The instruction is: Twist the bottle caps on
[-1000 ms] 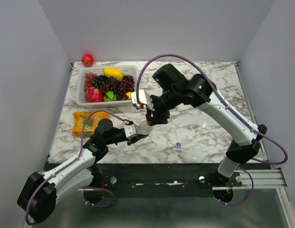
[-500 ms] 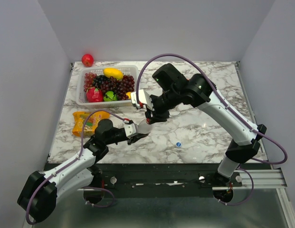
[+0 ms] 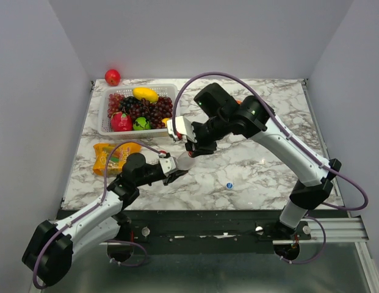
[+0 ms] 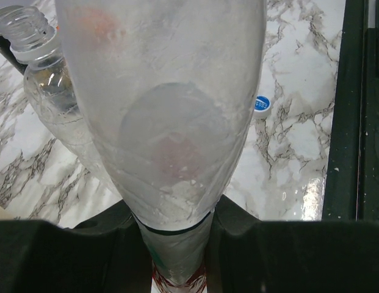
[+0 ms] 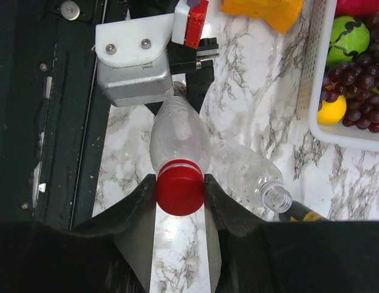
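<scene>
My left gripper (image 3: 171, 166) (image 4: 177, 244) is shut on the clear bottle with the red-and-white label (image 3: 184, 163) (image 4: 165, 122) and holds it tilted, neck toward the right arm. My right gripper (image 3: 192, 148) (image 5: 180, 195) is shut on the red cap (image 5: 180, 187), which sits on that bottle's neck (image 5: 177, 137). The plain bottle (image 5: 247, 174) (image 4: 39, 67) lies uncapped on the table beside them. The blue cap (image 3: 229, 185) (image 4: 261, 104) lies loose on the marble near the front edge.
A white basket (image 3: 104, 122) of fruit stands at the back left, an orange snack bag (image 3: 113, 155) in front of it, and a red apple (image 3: 112, 77) in the far corner. A dark can (image 5: 302, 212) lies by the plain bottle's mouth.
My right gripper with the red cap and the bottle's neck have shifted slightly left and away. The left arm has followed a little.
</scene>
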### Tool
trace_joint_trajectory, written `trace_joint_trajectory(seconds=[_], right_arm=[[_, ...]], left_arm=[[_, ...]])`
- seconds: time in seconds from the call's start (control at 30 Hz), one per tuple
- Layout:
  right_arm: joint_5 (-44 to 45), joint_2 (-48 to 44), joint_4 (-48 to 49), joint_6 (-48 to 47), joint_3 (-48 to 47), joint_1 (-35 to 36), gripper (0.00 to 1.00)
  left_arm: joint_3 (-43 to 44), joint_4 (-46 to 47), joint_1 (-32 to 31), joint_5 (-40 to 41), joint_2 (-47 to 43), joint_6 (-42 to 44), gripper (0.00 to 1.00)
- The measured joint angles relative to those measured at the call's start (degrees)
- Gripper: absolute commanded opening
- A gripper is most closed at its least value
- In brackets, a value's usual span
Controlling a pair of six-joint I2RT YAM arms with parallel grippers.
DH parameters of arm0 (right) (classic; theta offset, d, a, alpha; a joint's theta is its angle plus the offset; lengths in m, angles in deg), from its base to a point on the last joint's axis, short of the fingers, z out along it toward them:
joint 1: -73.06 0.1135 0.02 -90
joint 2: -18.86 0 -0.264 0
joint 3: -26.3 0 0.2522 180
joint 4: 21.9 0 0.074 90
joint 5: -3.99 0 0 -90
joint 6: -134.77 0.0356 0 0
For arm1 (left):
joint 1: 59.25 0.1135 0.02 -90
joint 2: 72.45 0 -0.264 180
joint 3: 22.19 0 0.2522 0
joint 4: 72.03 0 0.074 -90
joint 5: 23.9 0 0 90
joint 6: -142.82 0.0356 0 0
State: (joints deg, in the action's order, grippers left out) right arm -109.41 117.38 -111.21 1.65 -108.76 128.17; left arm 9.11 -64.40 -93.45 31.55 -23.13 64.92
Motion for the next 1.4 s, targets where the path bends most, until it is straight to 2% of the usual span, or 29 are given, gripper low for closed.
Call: trace_joint_trajectory(seconds=[0.27, 0.37, 0.53, 0.77, 0.87, 0.9, 0.97, 1.0, 1.1, 1.3, 1.4], right_arm=[[3.32, 1.44, 1.88, 5.55, -0.35, 0.0, 0.28], [4.02, 2.01, 2.93, 9.01, -0.37, -0.15, 0.01], [6.88, 3.8, 3.87, 16.79, -1.14, -0.57, 0.0], [8.5, 9.42, 3.32, 30.49, -7.17, -2.49, 0.01], [6.78, 11.26, 2.49, 34.21, -9.66, -3.82, 0.2], [6.23, 11.8, 2.14, 34.84, -10.58, -4.17, 0.36], [5.49, 12.5, 1.55, 35.85, -12.28, -4.61, 0.47], [5.22, 12.59, 1.03, 36.02, -13.07, -4.63, 0.59], [4.26, 12.37, -0.09, 35.34, -15.08, -4.76, 0.73], [1.51, 5.35, -0.15, 28.81, -13.64, -5.01, 0.76], [0.22, -4.31, 2.84, 21.73, -3.04, -5.22, 0.77]], left_arm=[[0.09, -1.53, 0.0, 6.1, -1.14, -0.98, 0.0], [0.35, -3.17, -0.02, 9.35, -2.01, -0.98, 0.0], [0.83, -5.75, -0.5, 14.49, -2.51, -0.52, 0.0], [1.09, -9.35, -0.66, 19.37, -3.89, 0.37, 0.0], [1.09, -10.91, -0.66, 20.28, -5.11, 1.11, 0.0], [1.09, -11.19, -0.66, 20.46, -5.38, 1.51, 0.0], [1.09, -11.28, -0.66, 20.5, -5.68, 2.05, 0.0], [1.22, -11.26, -0.66, 20.5, -5.79, 2.32, 0.0], [2.12, -11.43, -0.7, 20.26, -5.79, 3.17, 0.0], [4.96, -16.48, -0.7, 14.91, -3.91, 5.22, 0.0], [7.98, -21.18, -0.66, 10.45, -2.8, 7.93, 0.0]])
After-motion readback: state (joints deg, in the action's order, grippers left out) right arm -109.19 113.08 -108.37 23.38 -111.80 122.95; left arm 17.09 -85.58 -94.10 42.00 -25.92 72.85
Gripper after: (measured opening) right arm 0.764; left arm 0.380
